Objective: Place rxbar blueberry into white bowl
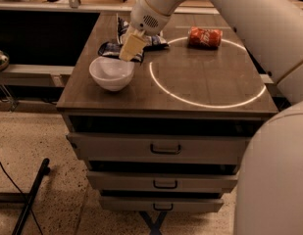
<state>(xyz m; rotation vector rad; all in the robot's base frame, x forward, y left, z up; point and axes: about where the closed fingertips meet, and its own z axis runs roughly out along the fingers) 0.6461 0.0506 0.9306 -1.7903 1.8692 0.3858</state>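
Note:
The white bowl [112,73] stands on the left part of the wooden tabletop [205,84]. A dark navy wrapper with pale lettering, which looks like the rxbar blueberry [109,50], hangs in the air at my gripper's fingers, just behind the bowl. My gripper [132,46] hangs at the right end of that wrapper, just behind the bowl's far right rim. It hides part of the wrapper. Whether it still holds the wrapper does not show.
A crinkled blue-and-white chip bag [152,39] lies behind the gripper. An orange-red can [205,37] lies on its side at the back right. A bright ring of light [207,70] marks the tabletop. Drawers [165,149] sit below. My arm crosses the upper right.

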